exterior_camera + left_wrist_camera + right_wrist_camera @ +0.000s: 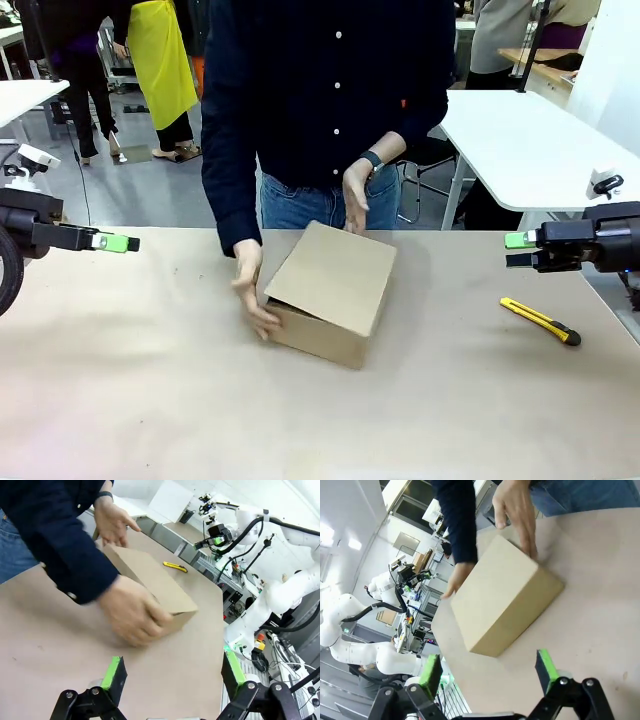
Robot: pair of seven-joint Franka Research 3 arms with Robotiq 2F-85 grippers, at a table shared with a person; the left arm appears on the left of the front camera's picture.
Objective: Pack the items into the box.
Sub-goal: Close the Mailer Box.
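Note:
The brown cardboard box [332, 296] sits mid-table with its flap lid nearly down; it is also in the left wrist view [152, 580] and the right wrist view [502, 597]. A person's hands [252, 290] hold its left side and far edge. The pouch and stapler are hidden. My left gripper [118, 242] hovers open at the far left, well away from the box, its green pads [112, 673] spread wide. My right gripper [520, 250] hovers open at the right edge, pads [546, 670] apart, nothing between them.
A yellow-and-black utility knife [540, 321] lies on the table at the right, below my right gripper. The brown table surface [150, 400] has free room in front of and to both sides of the box. White tables stand behind the person.

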